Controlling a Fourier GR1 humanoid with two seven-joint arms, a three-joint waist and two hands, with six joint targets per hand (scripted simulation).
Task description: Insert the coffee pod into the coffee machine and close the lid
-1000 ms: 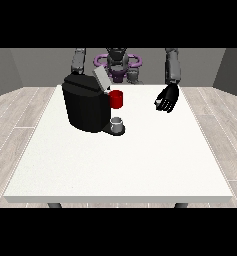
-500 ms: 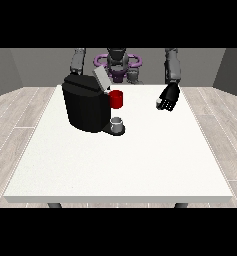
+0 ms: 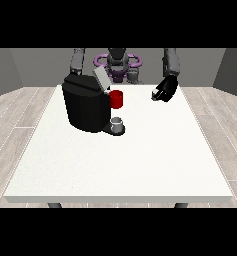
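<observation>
The black coffee machine [image 3: 85, 107] stands on the white table [image 3: 140, 160], left of the middle. Its grey lid [image 3: 101, 79] is tilted up and open. A red thing at the machine [image 3: 116, 99] sits at its front, just under the lid. A small grey thing [image 3: 118, 123] rests on the machine's base below it. The hand at the view's right [image 3: 166, 89] hangs above the table's far right part, well apart from the machine. The arm at the view's left [image 3: 77, 61] goes down behind the machine, which hides its hand.
The robot's torso with a purple ring [image 3: 118, 62] stands behind the table's far edge. Wooden floor surrounds the table.
The hand at the view's right has lifted from near the tabletop and turned, now pointing towards the machine. The machine, lid and grey thing have not moved.
</observation>
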